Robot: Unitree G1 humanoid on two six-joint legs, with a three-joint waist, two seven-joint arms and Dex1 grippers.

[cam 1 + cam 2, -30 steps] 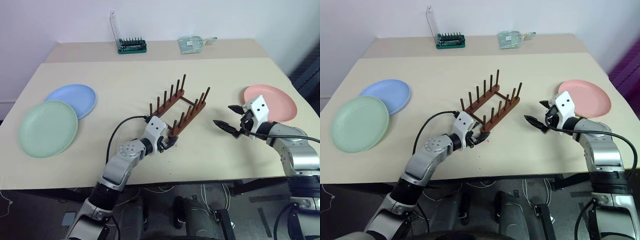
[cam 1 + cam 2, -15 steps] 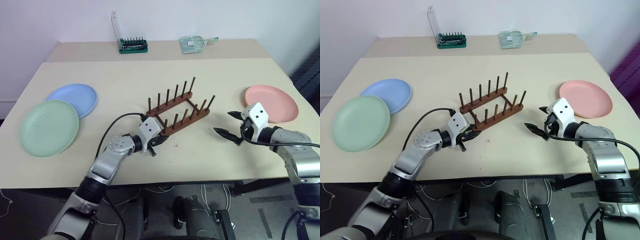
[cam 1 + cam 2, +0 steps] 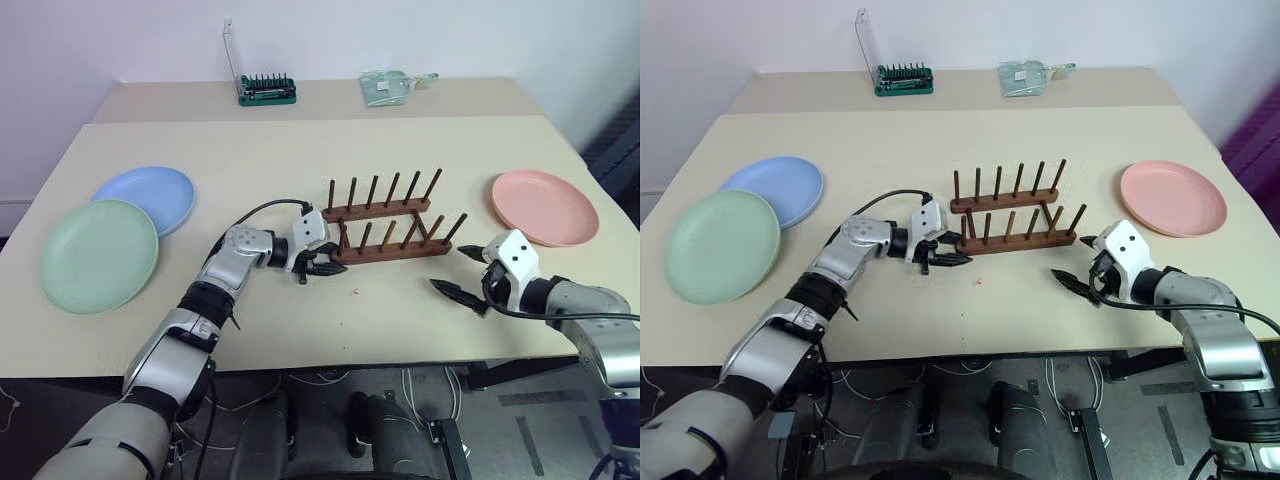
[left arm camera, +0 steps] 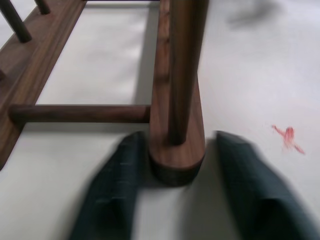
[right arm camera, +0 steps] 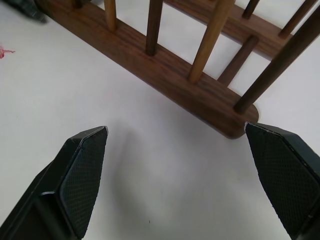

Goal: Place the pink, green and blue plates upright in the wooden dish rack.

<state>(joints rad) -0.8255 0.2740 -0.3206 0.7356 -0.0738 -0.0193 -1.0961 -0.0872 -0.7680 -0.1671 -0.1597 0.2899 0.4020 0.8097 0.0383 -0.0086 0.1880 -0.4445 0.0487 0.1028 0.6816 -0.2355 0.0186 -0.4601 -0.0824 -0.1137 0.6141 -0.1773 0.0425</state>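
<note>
The left gripper has its jaws spread on either side of the near rail's left end of the wooden dish rack, with 1 finger touching the wood and the other a little apart. The right gripper waits with jaws wide apart near the rack's right end, holding nothing. The rack looks stiff and light, so it may slide. The pink plate lies flat at the right, the green plate and blue plate at the left. They look light and smooth; grab a raised rim.

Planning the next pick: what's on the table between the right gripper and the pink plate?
Nothing: in the left eye view, only bare table separates the right gripper from the pink plate.
</note>
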